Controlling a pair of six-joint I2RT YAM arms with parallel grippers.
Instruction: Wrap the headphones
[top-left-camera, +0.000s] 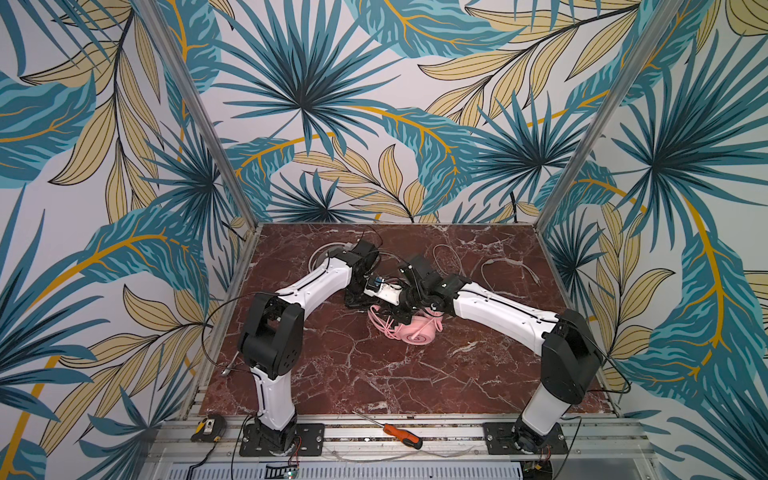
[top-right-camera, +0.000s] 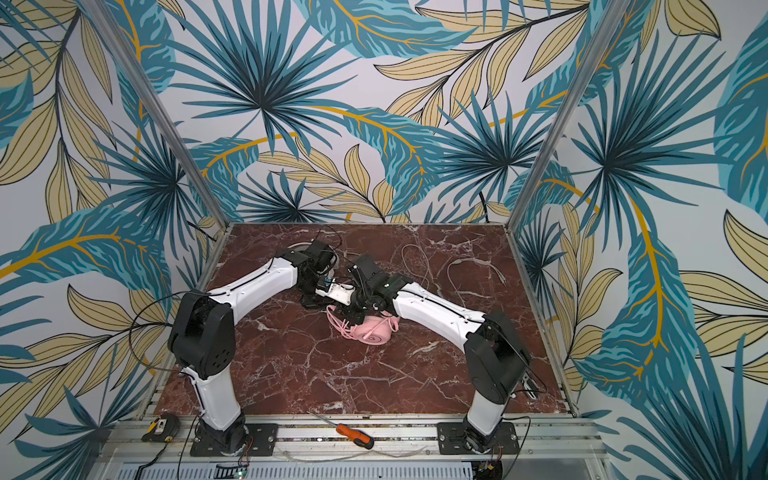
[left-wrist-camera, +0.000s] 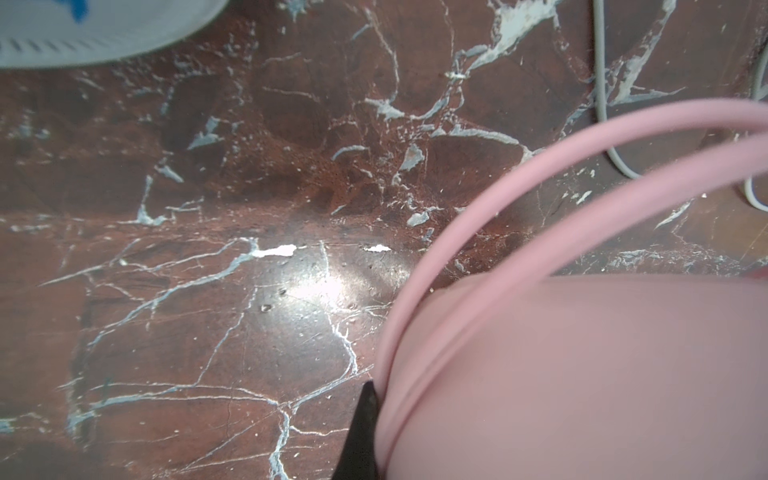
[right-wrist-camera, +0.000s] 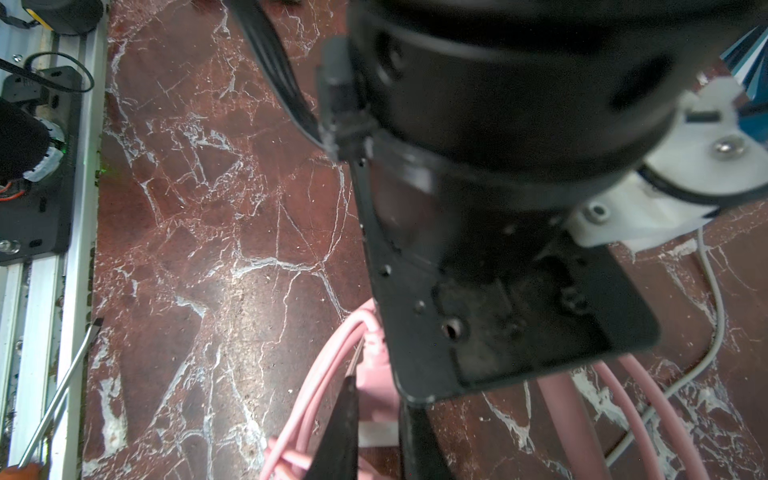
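Observation:
The pink headphones lie mid-table, their cable looped at their left. My right gripper is shut on the cable's pink plug, which has a white tip. My left gripper is shut beside the pink earcup. Pink cable strands press against its one visible finger; the other finger is hidden. In both top views the two grippers meet over the cable loops. The white headphones lie far left, mostly hidden behind my left arm, and their cable trails right.
An orange-handled screwdriver and a yellow tape measure lie on the front aluminium rail. Metal frame posts rise at the table's back corners. More white cable lies at the far right.

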